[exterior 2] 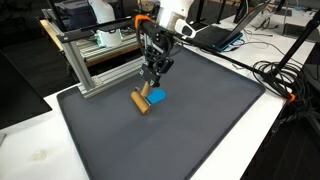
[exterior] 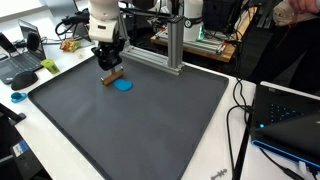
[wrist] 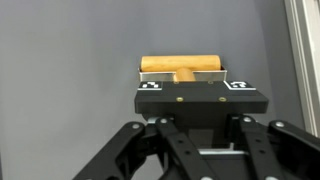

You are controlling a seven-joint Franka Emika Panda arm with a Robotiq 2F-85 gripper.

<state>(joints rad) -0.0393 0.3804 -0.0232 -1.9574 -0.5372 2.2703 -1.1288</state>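
1. Gripper (exterior 2: 151,84): jaws closed on a wooden roller (wrist: 182,66), which shows just past the pads in the wrist view.
2. Roller: at the mat (exterior: 150,125), near its far edge. Whether it rests there cannot be told.
3. Blue disc (exterior: 122,85): on the mat, just beside the roller.
4. Metal frame (exterior 2: 85,62): behind the gripper.

Mat (exterior: 140,130) is wide open in front & to both sides of my gripper (exterior: 110,70), lots of room to pass. Alu frame (exterior: 172,45) stands close behind, blocks that way. Blue disc (exterior: 123,85) lies just beside the wooden roller (exterior: 112,77) I'm gripping. Cables (exterior 2: 275,75) & laptop (exterior: 285,110) crowd the tabletop (exterior 2: 30,150) past one mat edge
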